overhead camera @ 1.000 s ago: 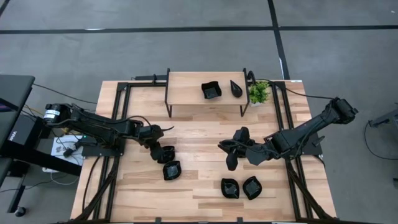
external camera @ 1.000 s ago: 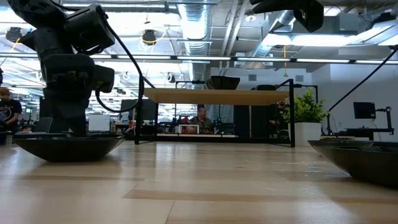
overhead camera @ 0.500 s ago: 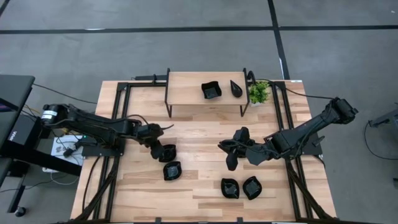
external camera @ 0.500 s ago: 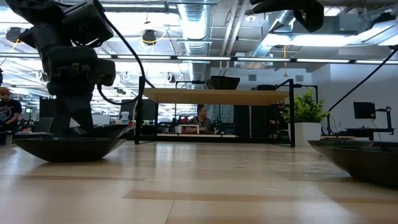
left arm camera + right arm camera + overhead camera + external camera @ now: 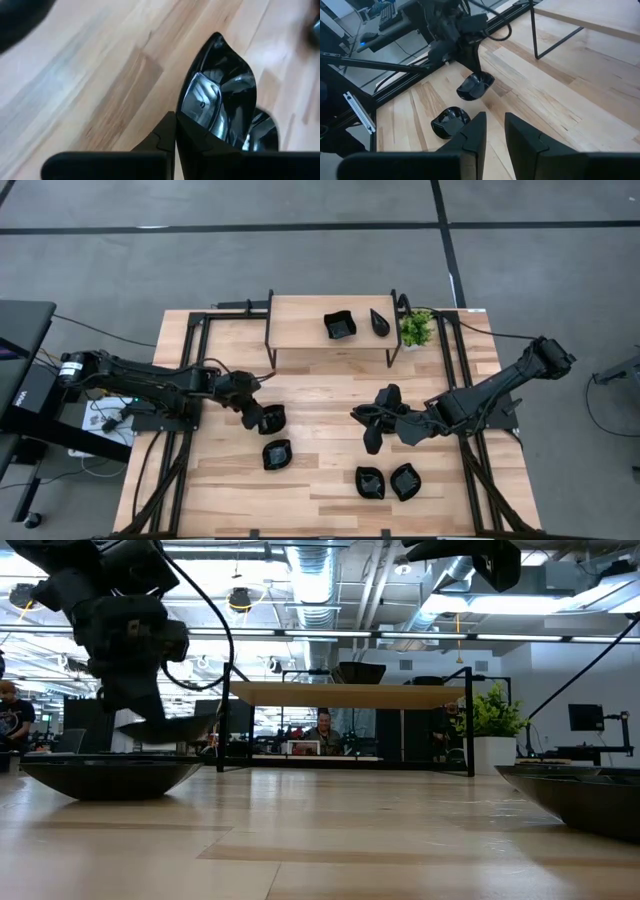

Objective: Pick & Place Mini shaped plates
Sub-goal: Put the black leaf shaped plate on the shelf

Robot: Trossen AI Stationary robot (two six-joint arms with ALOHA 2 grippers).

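Left tool (image 5: 256, 416) pinching the rim of a black plate (image 5: 270, 419), lifted clear of the tabletop (image 5: 320, 395) and tilted, over the left-centre boards. Just nearer the front edge, a second plate (image 5: 276, 453) lying flat. Right tool (image 5: 366, 428) hovering mid-tabletop, fingers (image 5: 472, 131) slightly parted, nothing seen between them. Near the front right, two more plates (image 5: 370, 482) side by side. On the raised shelf (image 5: 300, 320) at the back, another two dishes (image 5: 339, 325), beside a small plant (image 5: 416, 329).
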